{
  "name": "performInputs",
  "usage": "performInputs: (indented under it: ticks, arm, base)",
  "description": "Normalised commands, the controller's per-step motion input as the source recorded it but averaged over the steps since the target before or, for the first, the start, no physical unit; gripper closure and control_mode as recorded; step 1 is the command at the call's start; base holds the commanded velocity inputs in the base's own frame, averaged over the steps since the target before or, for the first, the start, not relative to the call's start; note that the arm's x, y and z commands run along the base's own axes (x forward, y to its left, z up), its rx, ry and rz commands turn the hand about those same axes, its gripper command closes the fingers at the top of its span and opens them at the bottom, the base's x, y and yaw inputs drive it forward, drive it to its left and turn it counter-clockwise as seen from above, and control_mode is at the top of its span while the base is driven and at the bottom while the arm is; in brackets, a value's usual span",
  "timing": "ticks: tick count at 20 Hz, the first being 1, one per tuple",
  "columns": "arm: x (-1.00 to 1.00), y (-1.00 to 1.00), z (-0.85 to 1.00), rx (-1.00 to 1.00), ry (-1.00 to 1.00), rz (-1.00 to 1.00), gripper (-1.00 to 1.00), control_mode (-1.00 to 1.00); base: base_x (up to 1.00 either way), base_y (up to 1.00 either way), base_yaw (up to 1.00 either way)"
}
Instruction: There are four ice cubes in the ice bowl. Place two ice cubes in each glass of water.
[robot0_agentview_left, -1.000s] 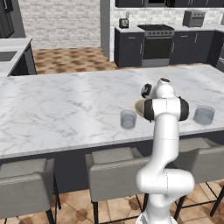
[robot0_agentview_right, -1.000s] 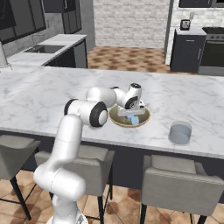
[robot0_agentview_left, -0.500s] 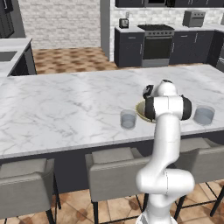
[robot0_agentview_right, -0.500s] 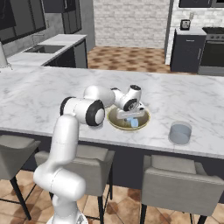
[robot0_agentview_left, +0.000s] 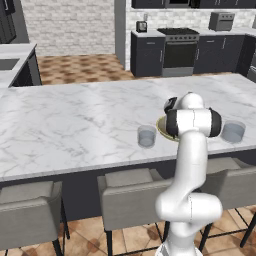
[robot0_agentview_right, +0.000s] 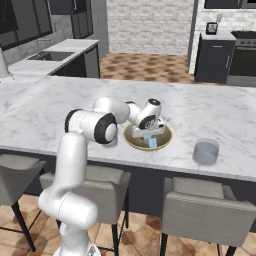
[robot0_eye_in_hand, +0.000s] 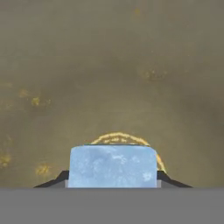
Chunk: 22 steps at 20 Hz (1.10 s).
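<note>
Ice bowl (robot0_agentview_right: 165, 141) between glasses (robot0_agentview_left: 146, 136) (robot0_agentview_left: 233, 132) (on counter (robot0_agentview_left: 75, 125)).

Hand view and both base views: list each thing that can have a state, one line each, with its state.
gripper: fingers shut on an ice cube, down inside the ice bowl.
ice cube: clamped between the fingers.
ice bowl: upright on the counter.
left glass: upright on the counter, no ice seen in it.
right glass: upright on the counter, no ice seen in it.
</note>
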Motion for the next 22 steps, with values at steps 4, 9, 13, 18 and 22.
performInputs:
  ticks: [4, 9, 13, 18, 22]
  arm:
    - [0.04, 0.0, 0.14, 0.08, -0.25, 0.0, 1.0, -1.0]
    - [0.06, 0.0, 0.26, 0.11, -0.26, 0.0, 1.0, -1.0]
    - [0.0, -0.09, 0.4, 0.07, -0.06, -0.01, 1.0, -1.0]
    - [-0.03, -0.08, 0.68, 0.03, 0.0, -0.22, 1.0, -1.0]
    - [-0.19, -0.06, 0.91, 0.09, 0.05, -0.31, 1.0, -1.0]
  base:
    - [0.0, 0.0, 0.0]
    - [0.0, 0.0, 0.0]
    - [0.0, 0.0, 0.0]
    - [0.0, 0.0, 0.0]
    - [0.0, 0.0, 0.0]
